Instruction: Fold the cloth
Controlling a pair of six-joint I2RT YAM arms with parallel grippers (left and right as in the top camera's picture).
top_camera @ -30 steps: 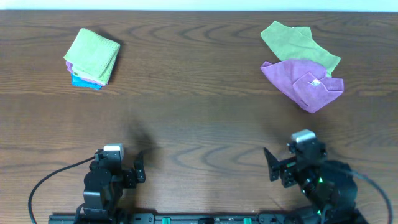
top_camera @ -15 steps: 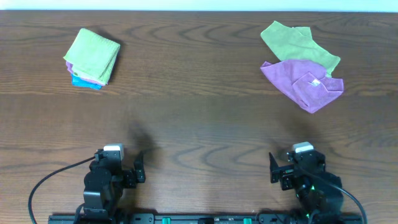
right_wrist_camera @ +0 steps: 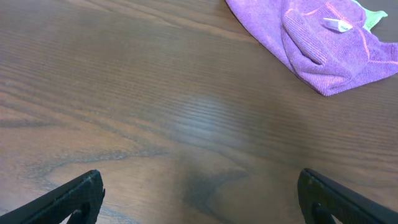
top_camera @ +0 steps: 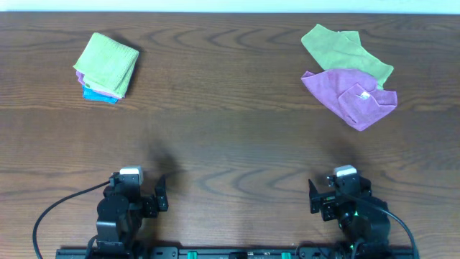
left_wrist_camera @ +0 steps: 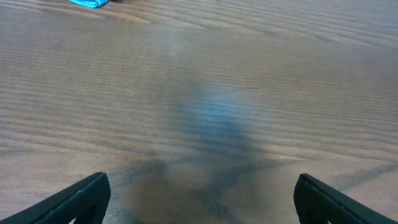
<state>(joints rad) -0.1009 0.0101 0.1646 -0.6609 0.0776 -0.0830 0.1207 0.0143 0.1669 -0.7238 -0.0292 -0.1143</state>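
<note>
Two lime-green cloths show, and no tag shows on either. One lies folded (top_camera: 108,63) on top of a small stack at the far left. The other lies crumpled (top_camera: 341,49) at the far right, partly under a purple cloth (top_camera: 351,95) with a white tag. The purple cloth also shows in the right wrist view (right_wrist_camera: 323,46), with a green sliver (right_wrist_camera: 374,18) behind it. My left gripper (top_camera: 159,196) (left_wrist_camera: 202,199) is open and empty over bare wood at the front left. My right gripper (top_camera: 314,198) (right_wrist_camera: 200,196) is open and empty at the front right, far from all cloths.
The left stack holds a purple layer and a blue cloth (top_camera: 97,95) under the green one; the blue edge shows in the left wrist view (left_wrist_camera: 87,2). The dark wooden table (top_camera: 230,144) ends at a white strip at the back.
My right arm has drawn back toward the front edge and slightly left. The left arm and all the cloths have not moved.
</note>
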